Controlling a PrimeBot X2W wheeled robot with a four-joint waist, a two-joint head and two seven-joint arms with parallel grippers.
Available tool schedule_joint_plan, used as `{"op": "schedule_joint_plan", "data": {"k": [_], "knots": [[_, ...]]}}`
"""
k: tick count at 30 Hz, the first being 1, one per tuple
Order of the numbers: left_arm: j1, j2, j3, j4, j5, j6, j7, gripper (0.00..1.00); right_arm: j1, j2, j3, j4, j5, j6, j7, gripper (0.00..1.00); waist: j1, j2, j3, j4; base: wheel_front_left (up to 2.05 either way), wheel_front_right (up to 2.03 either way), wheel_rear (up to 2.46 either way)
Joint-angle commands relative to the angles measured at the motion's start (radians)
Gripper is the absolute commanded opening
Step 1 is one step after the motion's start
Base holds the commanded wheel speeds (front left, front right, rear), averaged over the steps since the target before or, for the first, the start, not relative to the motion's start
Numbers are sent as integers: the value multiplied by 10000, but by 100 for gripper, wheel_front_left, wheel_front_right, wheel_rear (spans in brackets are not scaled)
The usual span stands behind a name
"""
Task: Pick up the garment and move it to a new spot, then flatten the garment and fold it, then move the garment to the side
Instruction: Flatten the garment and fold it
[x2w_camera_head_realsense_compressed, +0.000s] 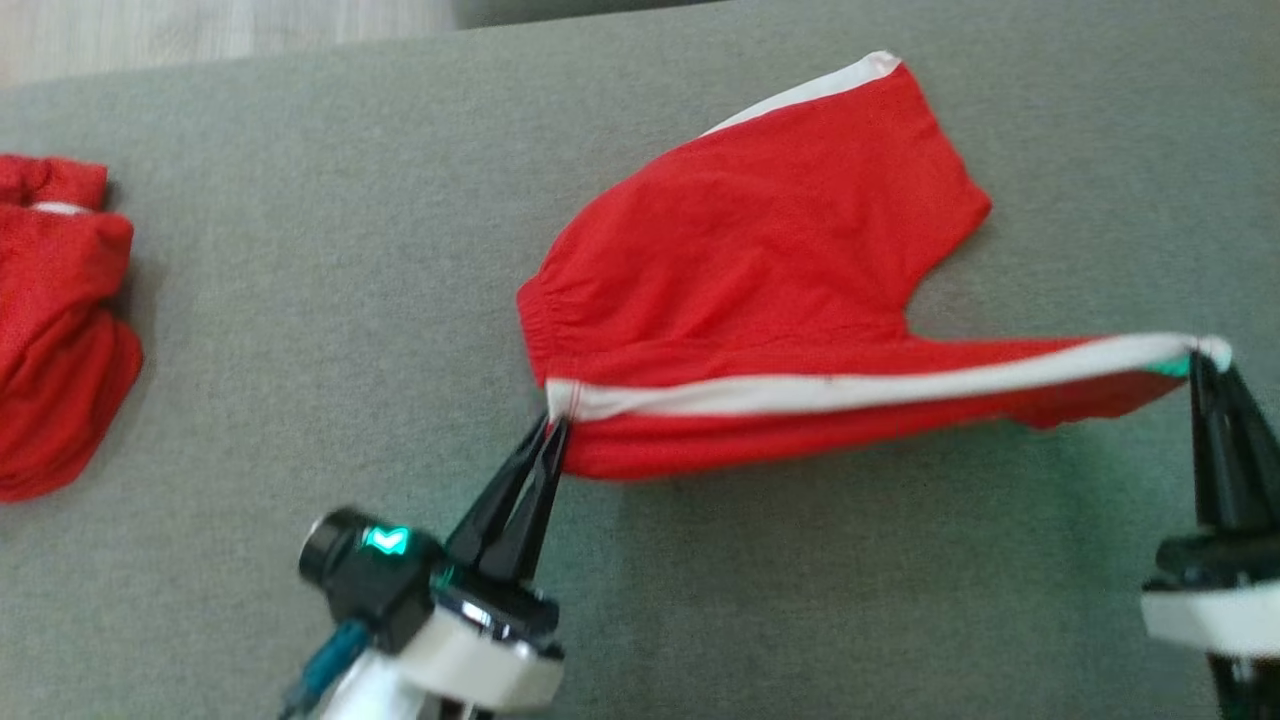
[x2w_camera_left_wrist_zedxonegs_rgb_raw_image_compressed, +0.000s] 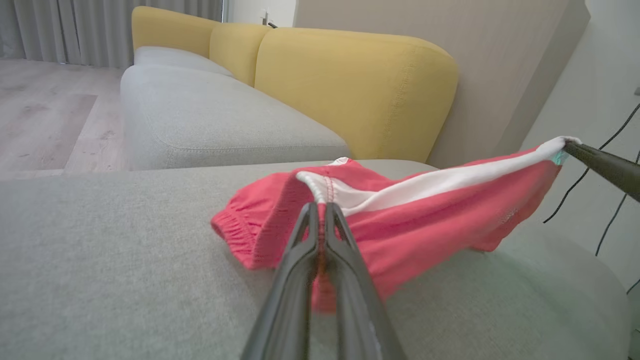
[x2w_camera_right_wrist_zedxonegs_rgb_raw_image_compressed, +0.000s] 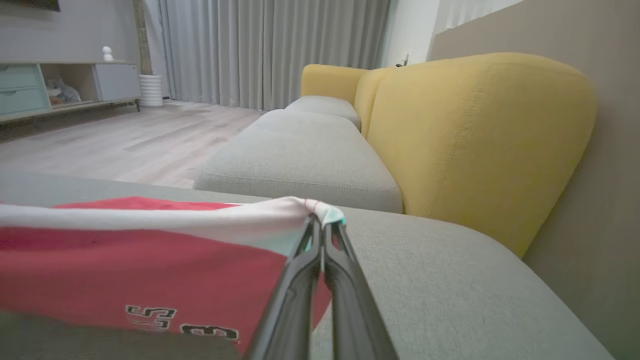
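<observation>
**Red garment held taut between 2 clenched grippers**

The red garment (x2w_camera_head_realsense_compressed: 760, 260) lies partly on the grey sofa seat (x2w_camera_head_realsense_compressed: 300, 300), right of centre in the head view; the left gripper (x2w_camera_head_realsense_compressed: 556, 420) is clamped on its waistband end, right at the white side stripe (x2w_camera_head_realsense_compressed: 850, 390); the right gripper (x2w_camera_head_realsense_compressed: 1197, 365) pinches the stripe's far hem corner, raised off the seat; the near edge stretches between them; a second red garment (x2w_camera_head_realsense_compressed: 55, 330) sits crumpled well apart at the left edge

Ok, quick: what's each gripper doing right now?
Left gripper: shut, holding the red shorts by the waistband.
Right gripper: shut, holding the same shorts by the leg end.
</observation>
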Motion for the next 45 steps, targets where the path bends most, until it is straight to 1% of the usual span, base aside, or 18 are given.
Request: {"op": "schedule_joint_plan", "data": {"k": [1,2,6,7,12,15,19,24,27,34,35,36,37,38,39,43,45], "knots": [[-595,-109,309,-87,-17,-21,-3,0,-626,-558,250,-24,-39,67,-28,0,0,-1,149,92,0,0,0],[-937,-252,302,158,-5,-37,-9,0,-1054,-848,459,359,-128,67,27,0,0,-1,248,144,0,0,0],[-1669,-477,307,622,61,-67,-15,0,-2097,-1400,890,1022,-179,67,319,0,0,-1,501,321,0,0,0],[-1669,-477,307,622,61,-67,-15,0,-2097,-1400,890,1022,-179,67,319,0,0,-1,501,321,0,0,0],[-2774,-753,397,1281,103,-39,139,0,-3464,-1989,1484,1817,122,67,899,0,0,-1,873,656,0,0,0],[-3476,-956,369,1778,101,-137,152,0,-4271,-2217,1752,2403,355,67,1055,0,0,-1,1092,882,0,0,0],[-4294,-1242,268,2553,44,-263,152,0,-5330,-2417,1999,3293,540,67,1175,0,0,-1,1366,1127,0,0,0],[-5076,-1497,226,3419,113,-108,91,0,-6651,-2652,2528,4496,652,67,1177,0,0,-1,1655,1287,0,0,0],[-5398,-1618,163,3735,19,-161,27,0,-7421,-2776,2865,5239,710,67,1130,0,0,-1,1798,1363,0,0,0],[-6016,-1773,-76,4549,-243,-325,-49,0,-8833,-2691,4086,6772,1190,67,960,0,0,-1,2004,1409,0,0,0],[-6097,-1788,-114,4656,-275,-331,-57,0,-8992,-2656,4250,7024,1282,67,921,16,0,-1,2017,1408,0,0,0],[-6163,-1802,-148,4761,-318,-338,-65,0,-9131,-2619,4396,7253,1348,67,853,85,0,-1,2021,1404,0,0,0],[-6217,-1813,-181,4862,-357,-338,-74,19,-9250,-2560,4499,7463,1436,67,755,100,0,-1,2016,1397,0,0,0],[-6257,-1822,-209,4955,-390,-326,-83,38,-9348,-2494,4550,7649,1542,67,623,100,0,-1,2001,1391,0,0,0],[-6279,-1830,-228,5040,-414,-295,-94,99,-9410,-2423,4582,7815,1662,67,499,100,0,-1,1967,1386,0,0,0],[-6138,-1846,-158,5116,-365,76,-139,100,-9331,-2183,4561,8223,2386,67,188,100,0,-1,1783,1344,0,0,0],[-5930,-1847,15,4800,-165,377,-147,100,-9141,-2117,4543,8289,2858,67,130,100,0,-1,1667,1334,0,0,0]]}}
